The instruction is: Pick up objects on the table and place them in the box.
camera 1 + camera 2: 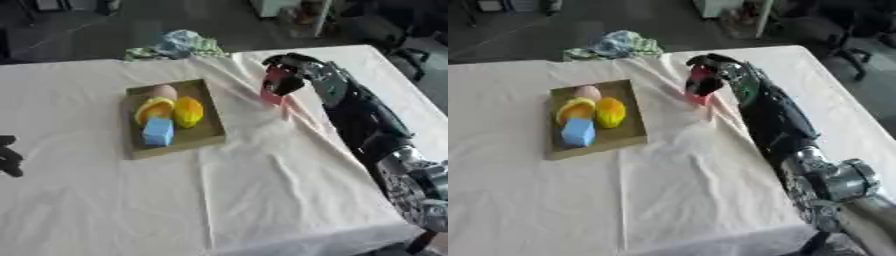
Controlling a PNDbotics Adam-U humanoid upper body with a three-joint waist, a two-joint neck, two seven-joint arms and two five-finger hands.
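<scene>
A: Start nearest. What sits at the close edge?

B: The white cloth of the table (pixel 262 200), wrinkled, with a long crease running away from the near edge. At the left border of the left eye view the left hand (pixel 9 156) shows only as a few dark fingers above the cloth. They touch nothing I can see, and I cannot tell whether they are spread or curled.

A: And the right arm?

B: It comes in from the lower right and stretches up across the cloth toward the far middle. The right hand (pixel 293 70) is at its end, fingers curled downward round a pink object (pixel 275 86).

A: So it is grasping?

B: Yes, the fingers close about the upper part of the pink object; its lower end shows below them, just over the cloth or touching it, I cannot say which. What the object is I cannot make out.

A: Where is the box?

B: The box (pixel 210 131) lies left of that hand, apart from it, shallow and brown. Inside are a blue block (pixel 158 131) nearest, an orange piece (pixel 151 109) and a yellow piece (pixel 188 111) behind it, and a pinkish rounded thing (pixel 164 91) at the far end.

A: Beyond that?

B: A crumpled blue-green cloth (pixel 179 45) at the table's far edge.
</scene>
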